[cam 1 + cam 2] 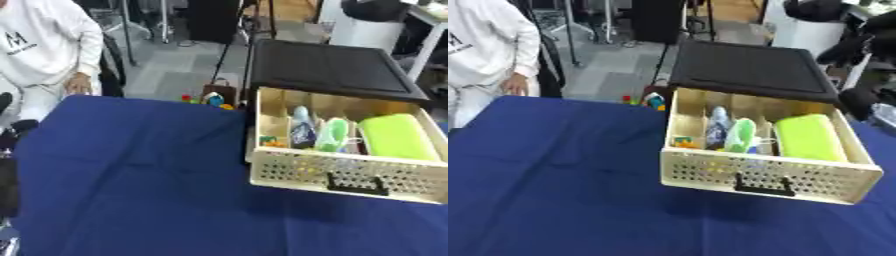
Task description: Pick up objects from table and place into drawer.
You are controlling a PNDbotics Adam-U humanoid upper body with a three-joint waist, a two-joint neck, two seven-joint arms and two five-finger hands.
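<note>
A cream drawer (710,172) with a perforated front and a black handle (763,190) stands pulled open at the right of the blue table (131,190). Inside it a blue bottle (303,131) stands next to a pale green pouch (332,134). A lime green block (398,137) fills the right compartment, and a small orange and green thing (271,142) lies in the left one. I see no loose object on the cloth. Only dark parts of my left arm (9,185) and right arm (857,45) show at the edges, with my right gripper's black fingers at the right edge.
The black top of the cabinet (328,67) lies behind the drawer. Small colourful toys (206,99) sit on the floor past the table's far edge. The blue cloth spreads wrinkled to the left and in front of the drawer.
</note>
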